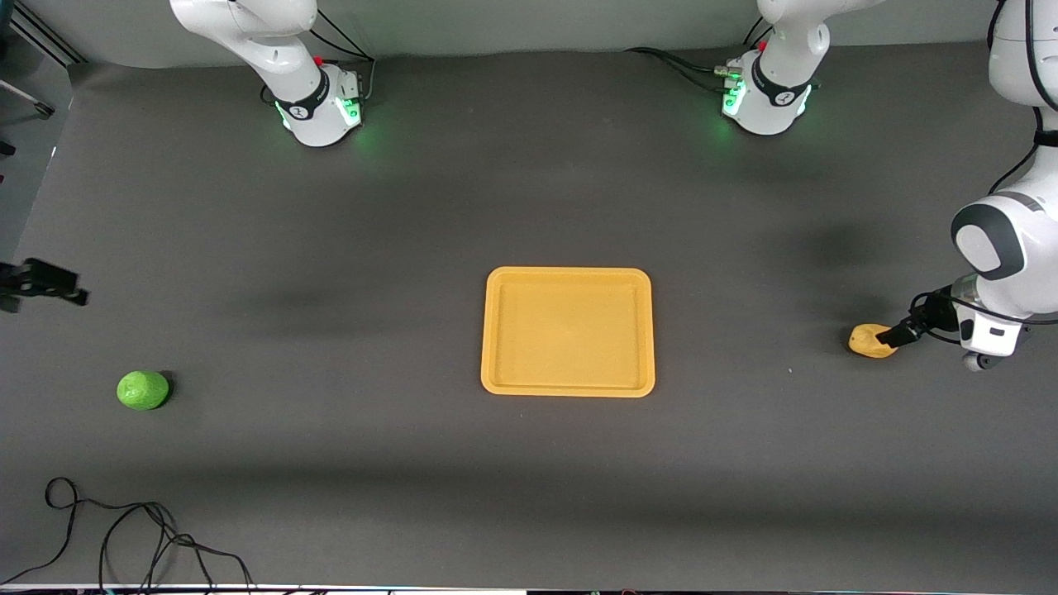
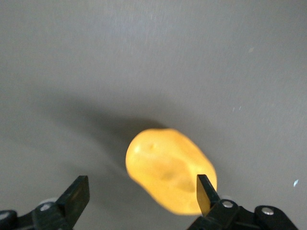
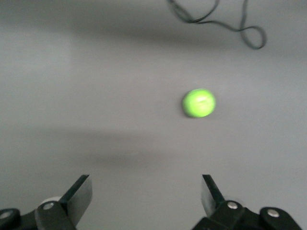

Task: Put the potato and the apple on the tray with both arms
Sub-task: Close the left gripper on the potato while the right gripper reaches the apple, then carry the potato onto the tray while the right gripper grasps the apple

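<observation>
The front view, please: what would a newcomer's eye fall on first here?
Most striking is the orange-yellow tray, lying bare mid-table. Toward the left arm's end, the open left pincer is down at the potato, one finger against it. The green apple sits alone toward the right arm's end, the open right pincer hovering short of it.

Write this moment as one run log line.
left claw: open around potato | right claw: open above table, apple ungrasped | tray: empty

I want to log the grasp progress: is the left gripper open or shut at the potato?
Open. The left gripper has its fingers spread on either side of the potato, with a gap showing at one finger.
</observation>
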